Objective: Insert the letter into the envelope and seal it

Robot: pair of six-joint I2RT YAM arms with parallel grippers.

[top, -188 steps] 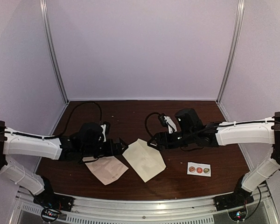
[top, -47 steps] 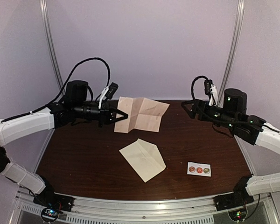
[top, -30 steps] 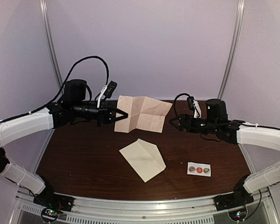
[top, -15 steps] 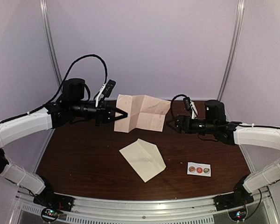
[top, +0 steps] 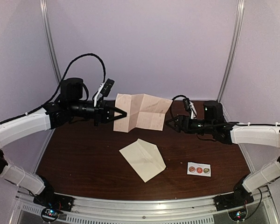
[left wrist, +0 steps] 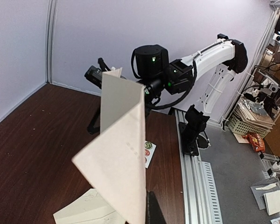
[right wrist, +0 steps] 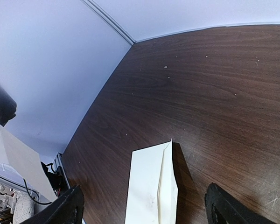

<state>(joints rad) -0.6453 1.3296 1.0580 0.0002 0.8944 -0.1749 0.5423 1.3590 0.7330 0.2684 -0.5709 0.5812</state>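
The letter (top: 142, 112), a pinkish creased sheet, hangs unfolded in the air over the back of the table. My left gripper (top: 121, 113) is shut on its left edge. In the left wrist view the letter (left wrist: 121, 154) fills the foreground and hides one finger. My right gripper (top: 170, 122) stands open just off the letter's right edge, with nothing between its fingers. The cream envelope (top: 143, 158) lies flat on the table below, flap folded out. In the right wrist view the envelope (right wrist: 151, 186) shows between my open fingertips (right wrist: 67, 207), and the letter (right wrist: 23, 163) sits at the left edge.
A small white strip of round stickers (top: 199, 169) lies at the front right of the dark wooden table (top: 84, 158), and shows as the strip (left wrist: 148, 151) in the left wrist view. Purple walls and metal posts (top: 53, 51) enclose the back and sides.
My right arm has moved near the letter's right edge, jaws staying open. The left gripper has shut on the letter and lifted it high.
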